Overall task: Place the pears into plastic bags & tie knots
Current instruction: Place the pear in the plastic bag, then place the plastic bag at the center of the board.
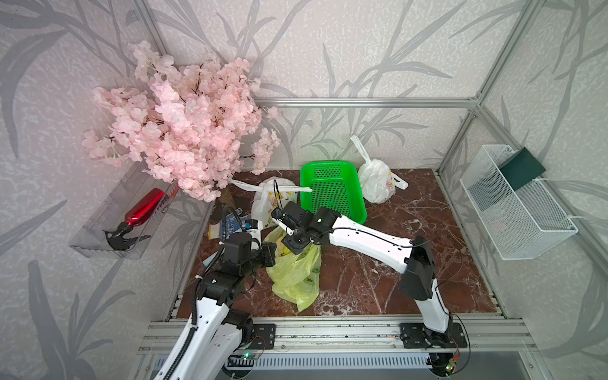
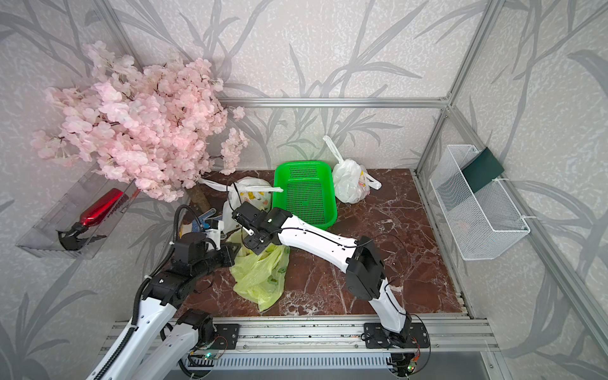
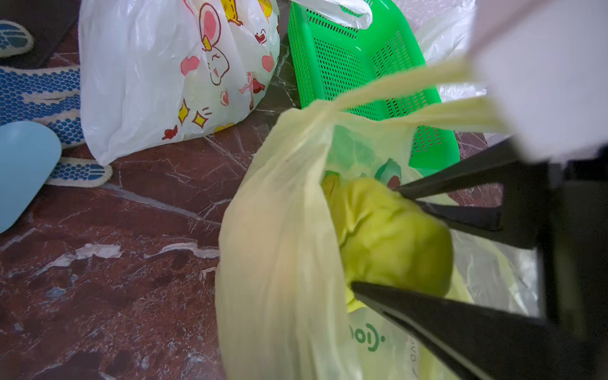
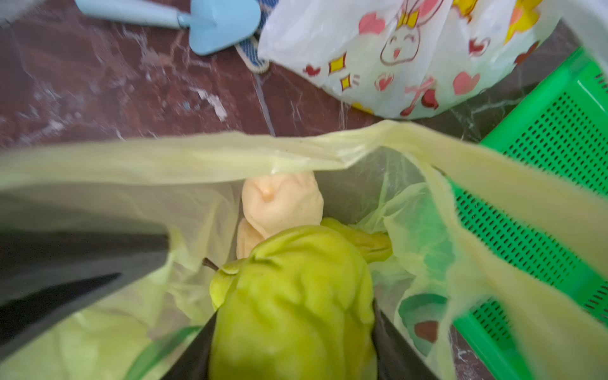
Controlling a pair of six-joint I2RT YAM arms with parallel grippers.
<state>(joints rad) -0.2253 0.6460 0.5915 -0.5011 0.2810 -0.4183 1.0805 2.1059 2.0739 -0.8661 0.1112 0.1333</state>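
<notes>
The yellow-green plastic bag (image 1: 296,276) (image 2: 260,279) lies mid-table with its mouth held up. My left gripper (image 1: 271,255) (image 2: 230,255) is shut on the rim (image 4: 197,161); its own fingers are hidden in the left wrist view. My right gripper (image 4: 294,312) (image 1: 291,251) is shut on a green pear (image 4: 296,269) (image 3: 394,237) inside the mouth. A cream pear (image 4: 283,204) and another green one (image 4: 362,243) lie deeper in. A white rabbit-print bag (image 1: 263,200) (image 3: 148,82) sits just behind. A second white bag (image 1: 375,181), tied at its top, stands at the back right.
An empty green mesh basket (image 1: 329,163) lies between the two white bags. A blue trowel (image 4: 214,23) and a blue-dotted glove (image 3: 39,95) lie at the left. A pink blossom tree (image 1: 184,131) overhangs the back left corner. A white wire basket (image 1: 516,204) hangs on the right wall.
</notes>
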